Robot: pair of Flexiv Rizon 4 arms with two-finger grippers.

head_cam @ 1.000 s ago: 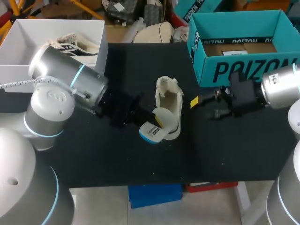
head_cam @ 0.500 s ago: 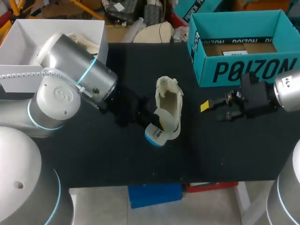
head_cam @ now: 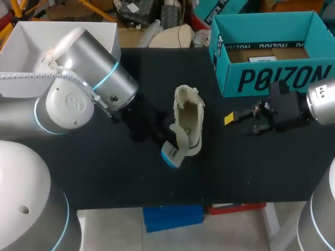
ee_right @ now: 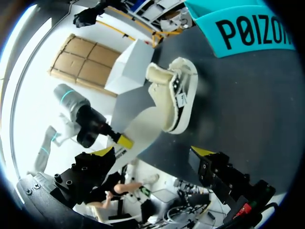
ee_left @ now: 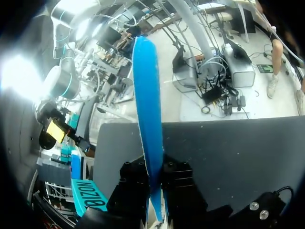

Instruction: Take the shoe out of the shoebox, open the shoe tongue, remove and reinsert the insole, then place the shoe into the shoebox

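The left gripper [ee_left: 153, 168] is pinched on the insole [ee_left: 147, 105], which stands edge-on between its two fingers and rises ahead of them as a thin blue blade. From above, the insole's blue end hangs toward the near edge of the table [head_cam: 104, 172], while its other end curves up to the mouth of the shoe [head_cam: 189, 117]. Whether it has entered the shoe I cannot tell.

The relation that matters: the shoe lies just beyond the left gripper toward the table's middle, with its long axis running from near edge to far edge. The insole must therefore line up with that axis to slide in. The left arm is plainly the nearer.

The right gripper [ee_right: 153, 151] is spread with nothing in it, apart from the shoe on its other side – free, I judge, to steady the shoe. The black tabletop is flat, with bare space around the shoe. The teal shoebox [head_cam: 272, 78] stands open at the far right, well apart from it
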